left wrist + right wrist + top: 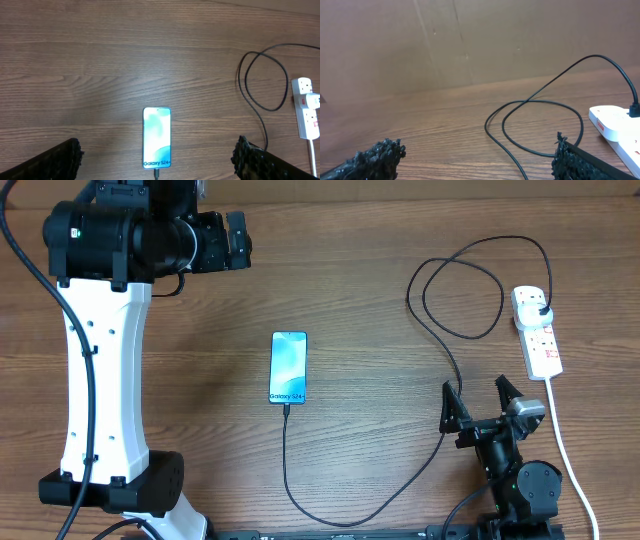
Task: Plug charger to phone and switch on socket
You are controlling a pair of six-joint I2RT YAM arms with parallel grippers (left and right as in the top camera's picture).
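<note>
With the left claw (228,238) and right claw (473,384) fully open and empty, the right should press the socket (540,345) switch squarely, clear of the charger (284,450).

One phone (288,367), one charger (284,445), one socket (540,345) and two robot arms, left arm (100,370) and right arm (512,465), on one tabletop (350,270).

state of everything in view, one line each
phone: lying flat, screen lit, cable joined at its bottom end
charger: tip at the phone, plug seated in the power strip, cable looped
power strip: charger plugged in; switch position too small to tell
left gripper: open, empty
right gripper: open, empty
</note>
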